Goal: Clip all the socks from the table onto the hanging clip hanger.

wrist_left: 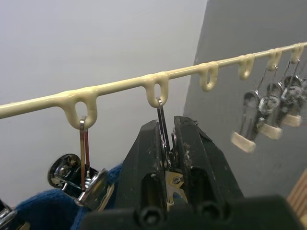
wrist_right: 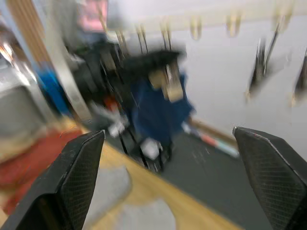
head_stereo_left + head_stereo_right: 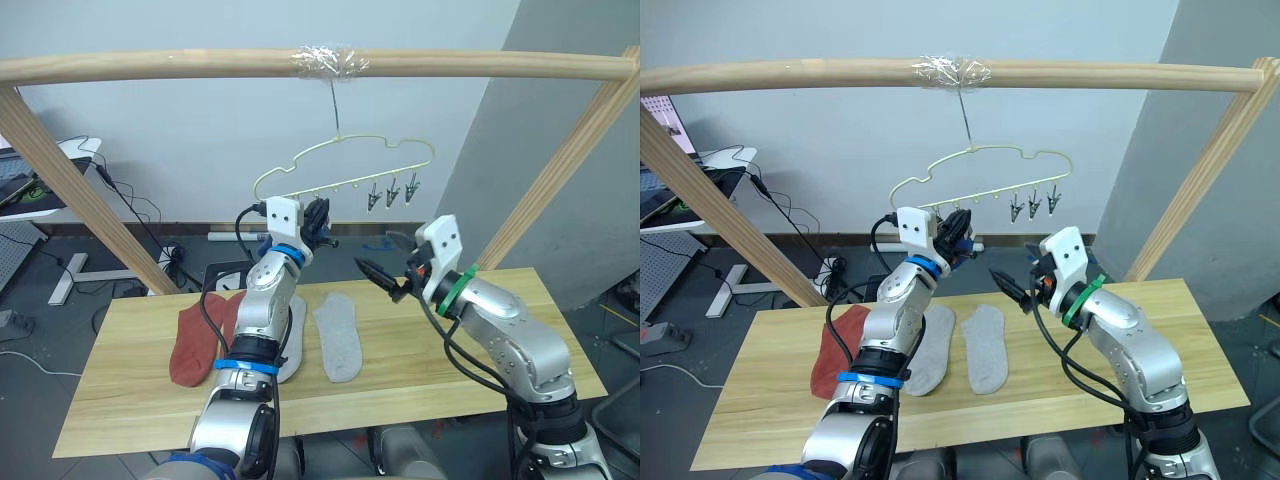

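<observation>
Head views: the left gripper [image 3: 318,222] is reaching up under the left end of the clip hanger [image 3: 345,165], which is hanging from the wooden pole [image 3: 150,66]; the right gripper [image 3: 385,275] is hovering above the bench [image 3: 450,350]. Two grey socks [image 3: 338,335] and two red socks [image 3: 197,343] are lying flat on the bench, the grey pair side by side, the red ones at the robot's left. Left wrist view: the left gripper [image 1: 169,158] is squeezing shut on a metal clip [image 1: 162,125], blue sock [image 1: 48,208] fabric showing beside it under the neighbouring clip. Right wrist view: the right gripper [image 2: 177,184] is standing wide open, holding nothing, facing the blue sock [image 2: 160,108]. Step, by judgement: fastening a blue sock; next calling for releasing the clip onto the fabric, then fetching a sock from the bench.
</observation>
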`<move>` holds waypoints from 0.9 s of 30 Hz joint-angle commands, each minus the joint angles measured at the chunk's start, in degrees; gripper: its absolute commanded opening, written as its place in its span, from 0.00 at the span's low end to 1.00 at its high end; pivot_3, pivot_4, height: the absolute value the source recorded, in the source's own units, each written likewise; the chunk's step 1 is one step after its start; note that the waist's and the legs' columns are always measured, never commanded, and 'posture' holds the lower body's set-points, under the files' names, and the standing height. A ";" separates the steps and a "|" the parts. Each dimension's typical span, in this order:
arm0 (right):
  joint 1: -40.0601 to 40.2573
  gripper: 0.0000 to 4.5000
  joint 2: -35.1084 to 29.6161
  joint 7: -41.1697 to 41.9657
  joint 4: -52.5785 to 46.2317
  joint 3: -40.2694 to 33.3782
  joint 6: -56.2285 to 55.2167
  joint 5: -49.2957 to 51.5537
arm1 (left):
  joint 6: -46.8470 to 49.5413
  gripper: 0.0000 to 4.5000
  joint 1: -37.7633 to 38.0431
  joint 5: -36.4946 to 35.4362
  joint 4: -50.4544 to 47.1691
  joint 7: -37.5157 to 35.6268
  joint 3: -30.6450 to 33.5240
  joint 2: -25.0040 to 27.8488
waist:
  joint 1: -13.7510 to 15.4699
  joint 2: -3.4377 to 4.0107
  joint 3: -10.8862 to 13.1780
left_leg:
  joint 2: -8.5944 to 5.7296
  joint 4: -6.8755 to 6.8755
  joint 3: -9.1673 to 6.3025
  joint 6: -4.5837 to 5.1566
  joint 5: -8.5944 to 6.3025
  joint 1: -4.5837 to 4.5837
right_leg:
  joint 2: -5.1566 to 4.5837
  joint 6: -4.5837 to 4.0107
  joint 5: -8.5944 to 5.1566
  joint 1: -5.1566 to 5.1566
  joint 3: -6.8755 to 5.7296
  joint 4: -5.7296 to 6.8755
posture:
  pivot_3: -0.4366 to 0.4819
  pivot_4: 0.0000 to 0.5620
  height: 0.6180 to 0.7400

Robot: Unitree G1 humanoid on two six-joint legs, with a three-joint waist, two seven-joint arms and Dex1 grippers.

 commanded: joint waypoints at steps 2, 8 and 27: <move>-2.95 1.00 1.27 1.66 14.23 10.11 -8.65 -9.76 | 9.47 0.02 0.08 -6.09 -8.09 -3.24 2.07 3.36 | -0.18 0.01 0.00 | 0.01 -0.01 0.01 0.00 0.00 0.03 | 0.01 0.00 0.00 -0.01 0.00 0.03 | 0.36 0.21 1.00; -12.35 1.00 8.86 3.60 43.95 18.62 -22.04 -19.92 | 24.68 0.02 2.32 -15.18 -16.45 -5.91 5.26 8.95 | -0.93 0.01 0.01 | 0.03 0.01 -0.04 0.01 0.02 0.08 | 0.03 -0.01 0.00 -0.01 -0.02 0.17 | 0.41 0.20 1.00; -15.98 0.24 13.91 6.83 73.13 13.71 -33.67 -25.42 | 32.98 0.02 6.26 -19.12 -24.84 -2.68 5.80 9.01 | 1.78 0.00 0.00 | 0.01 0.03 -0.06 0.07 0.09 1.32 | 0.02 -0.34 -0.17 1.06 -0.02 0.46 | 0.47 0.22 1.00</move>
